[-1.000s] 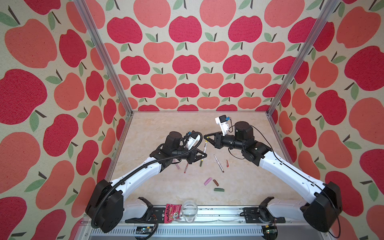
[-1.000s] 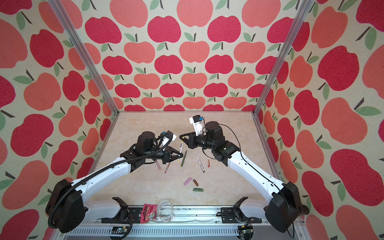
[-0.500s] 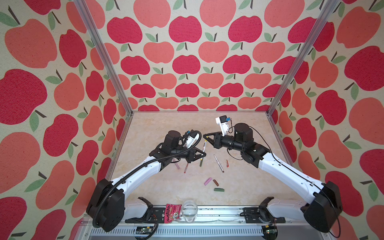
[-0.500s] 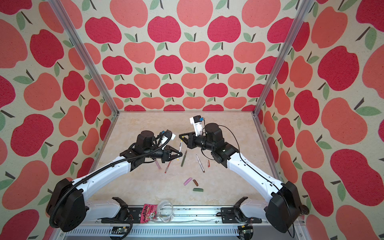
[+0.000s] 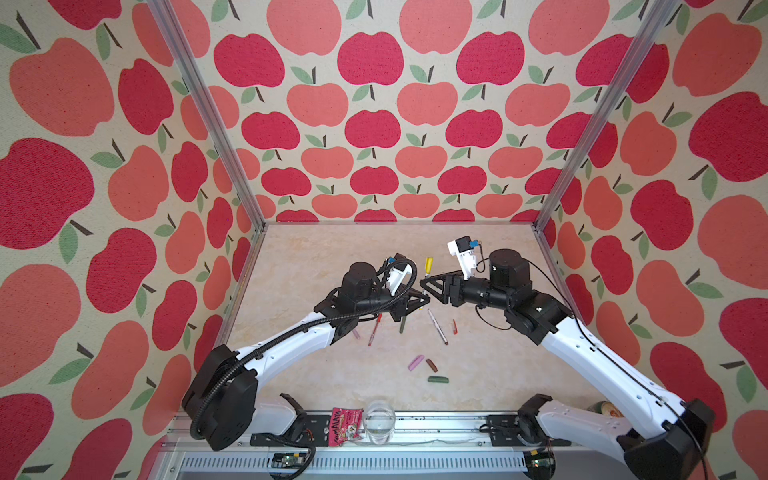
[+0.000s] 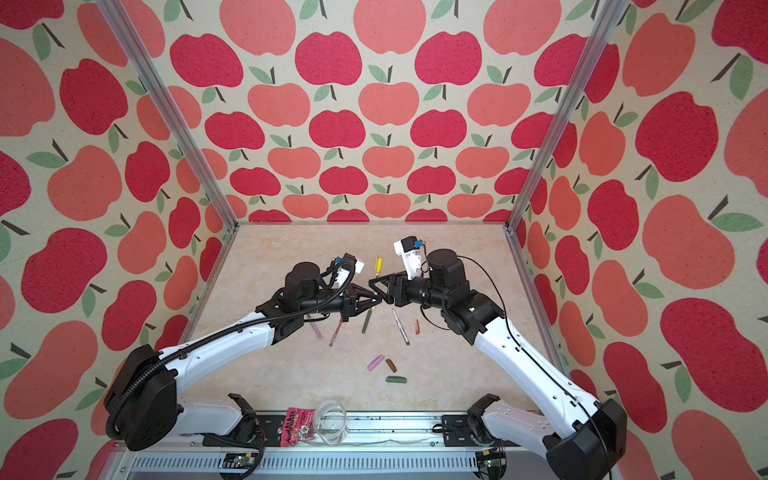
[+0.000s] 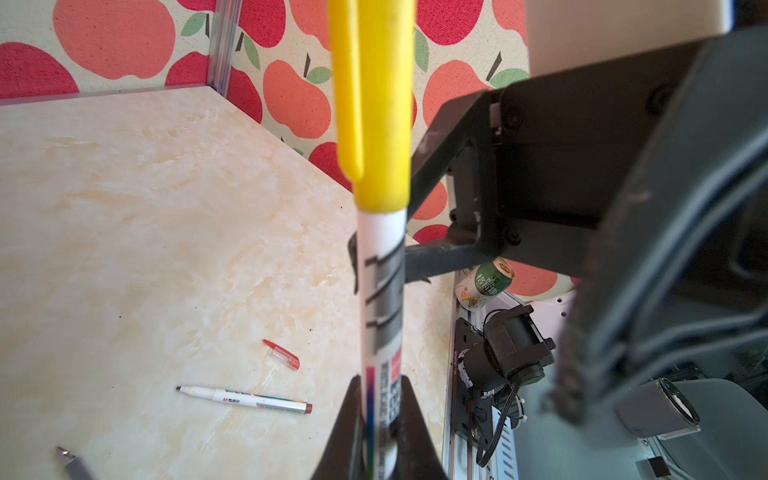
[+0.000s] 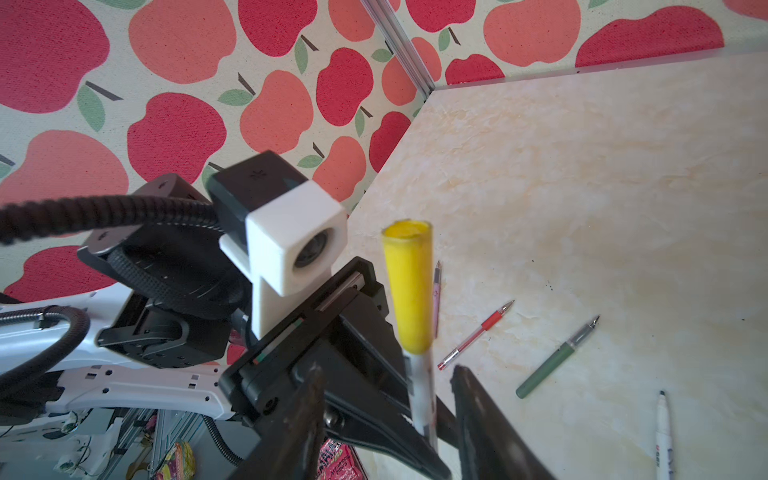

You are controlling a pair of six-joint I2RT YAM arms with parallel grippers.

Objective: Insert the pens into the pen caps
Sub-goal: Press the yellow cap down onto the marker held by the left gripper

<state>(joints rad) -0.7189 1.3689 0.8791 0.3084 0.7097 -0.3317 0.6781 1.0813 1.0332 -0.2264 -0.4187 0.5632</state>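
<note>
Clamping the white pen (image 7: 384, 291) low on its barrel, left fingers (image 7: 347, 424) suit something likely light, stiff and slick; right fingers (image 8: 478, 399) gape empty either side of it, below the yellow cap (image 8: 409, 291).

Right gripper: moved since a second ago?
Yes. In a top view the right gripper has shifted to the right, nearer the red cap, along with the capped pen held by the left gripper.

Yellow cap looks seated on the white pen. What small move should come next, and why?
Probably draw the right claw straight back from the white pen. The yellow cap sits on its tip, the left claw grips its barrel, and the right claw's jaws stand open on either side, apart from it.
</note>
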